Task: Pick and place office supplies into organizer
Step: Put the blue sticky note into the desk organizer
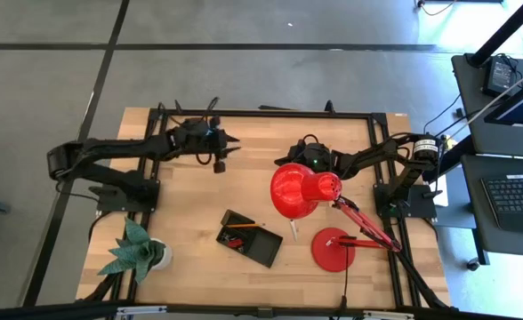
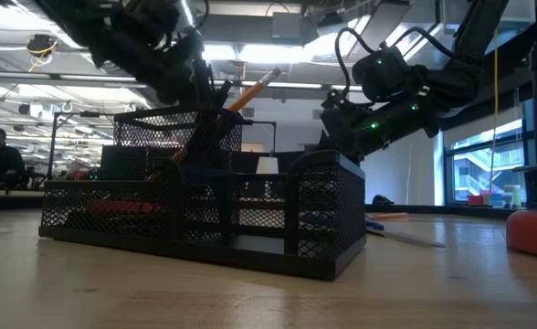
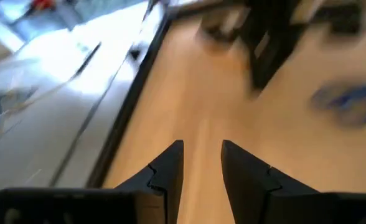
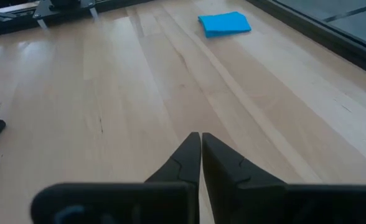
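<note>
The organizer (image 1: 251,236) is a black mesh tray near the table's near middle. In the low view a wooden pencil (image 2: 250,91) leans out of its tall cup (image 2: 179,137), and red and blue items show dimly through the mesh. My left gripper (image 3: 201,149) is open over bare wood toward the far edge (image 1: 223,153), holding nothing. My right gripper (image 4: 200,137) is shut and empty above the table, with the blue sticky-note pad (image 4: 225,23) lying flat ahead of it. In the high view the lamp shade partly hides that gripper beside the right arm's wrist (image 1: 317,160).
The red desk lamp's shade (image 1: 301,188) hangs over the table's middle, and its round base (image 1: 333,250) stands at the near right. The green paper plant (image 1: 137,252) fills the near left corner. A blurred blue thing (image 3: 348,102) lies ahead of the left gripper. Thin items (image 2: 396,219) lie right of the organizer.
</note>
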Controlling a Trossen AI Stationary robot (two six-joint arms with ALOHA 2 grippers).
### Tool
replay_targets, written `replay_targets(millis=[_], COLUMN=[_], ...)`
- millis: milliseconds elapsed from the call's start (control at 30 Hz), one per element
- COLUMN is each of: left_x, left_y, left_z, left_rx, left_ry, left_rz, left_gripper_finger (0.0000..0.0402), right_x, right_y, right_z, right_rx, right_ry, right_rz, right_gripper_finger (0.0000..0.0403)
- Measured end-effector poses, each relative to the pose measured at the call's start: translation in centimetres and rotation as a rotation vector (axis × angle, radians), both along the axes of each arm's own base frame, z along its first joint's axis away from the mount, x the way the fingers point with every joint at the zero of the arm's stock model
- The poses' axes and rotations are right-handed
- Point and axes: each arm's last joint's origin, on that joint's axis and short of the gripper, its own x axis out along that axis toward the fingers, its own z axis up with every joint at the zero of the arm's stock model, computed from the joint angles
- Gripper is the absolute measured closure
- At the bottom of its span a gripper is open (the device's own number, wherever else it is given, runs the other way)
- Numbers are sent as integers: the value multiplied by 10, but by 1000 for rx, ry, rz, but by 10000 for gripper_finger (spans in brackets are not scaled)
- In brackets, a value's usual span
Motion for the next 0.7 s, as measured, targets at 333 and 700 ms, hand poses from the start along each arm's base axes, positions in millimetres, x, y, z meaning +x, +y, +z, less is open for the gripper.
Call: replay_targets(millis=[333,700], left_x=[-23,-20], left_y=[6,14], left_z=[-19,-43], left_rx=[137,178], left_ry=[496,689], left_rz=[284,170], left_gripper_finger=[300,298], right_x=[0,0], right_y=[0,0], right_z=[0,0], right_rx=[4,3], right_ry=[-1,0], right_rz=[-2,-1], right_gripper_finger=[382,382])
